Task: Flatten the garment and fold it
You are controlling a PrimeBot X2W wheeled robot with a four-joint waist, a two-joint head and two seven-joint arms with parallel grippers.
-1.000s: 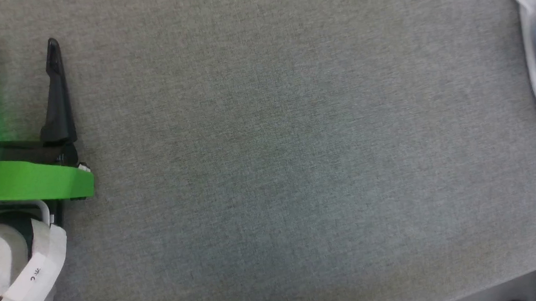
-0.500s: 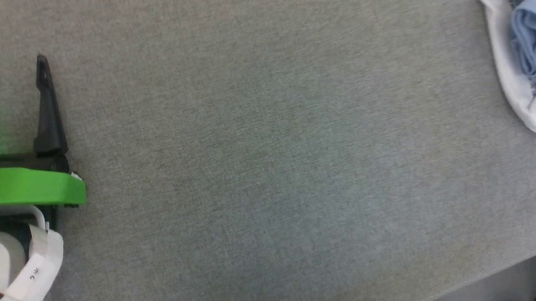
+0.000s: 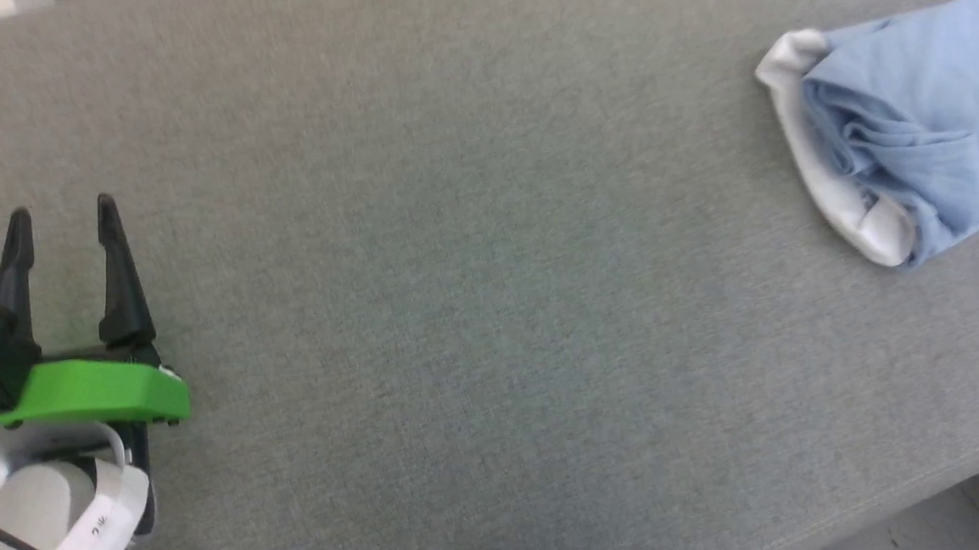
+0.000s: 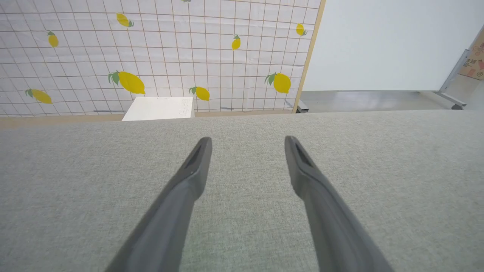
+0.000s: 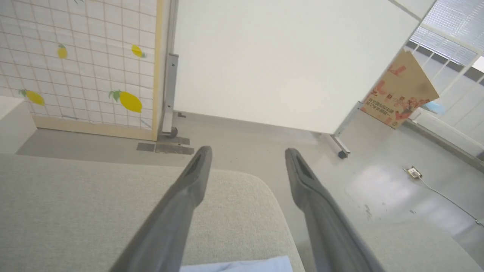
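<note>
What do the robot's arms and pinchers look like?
The left gripper has two long, dark, pointy fingers on a bright green block. Behind it comes a pale, rounded forearm with a white tag bearing small dark marks, and a thin black cable. The right gripper has the same long dark fingers.

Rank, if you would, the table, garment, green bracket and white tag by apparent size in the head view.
1. Table, spanning nearly the whole view.
2. Garment, cut off by the right edge.
3. Green bracket at lower left.
4. White tag, somewhat smaller; both sit nearer the camera than the garment, which enlarges them.
</note>
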